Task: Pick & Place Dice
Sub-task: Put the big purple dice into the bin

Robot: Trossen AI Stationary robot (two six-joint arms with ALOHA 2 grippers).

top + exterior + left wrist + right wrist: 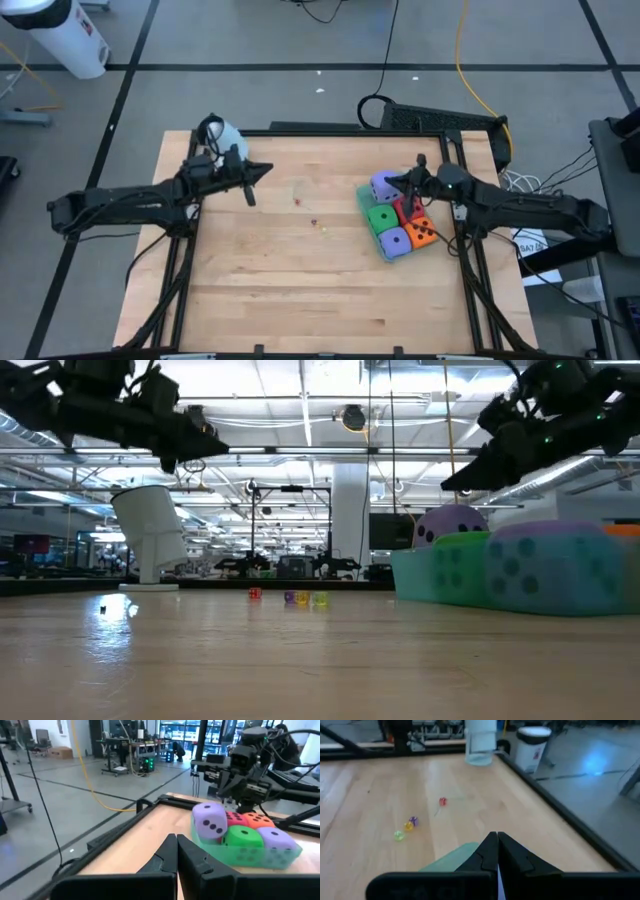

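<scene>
Five soft dice sit in a flat translucent green tray (363, 200) on the table's right half. They are a purple one (384, 186) at the far end, a green one (381, 218), a red one (408, 208), a purple-blue one (397, 241) and an orange one (422, 233). In the left wrist view the far purple die (210, 820) stands higher than the others. My right gripper (393, 182) hovers shut just above the tray's far end (458, 484), holding nothing. My left gripper (264, 169) is shut and raised over the table's far left (176, 845).
Four tiny coloured pieces (442, 801) (413, 821) (399, 835) lie on the bare wood mid-table, left of the tray. A white container (221, 132) stands at the table's far left corner. The table's black frame (300, 130) runs along the far edge.
</scene>
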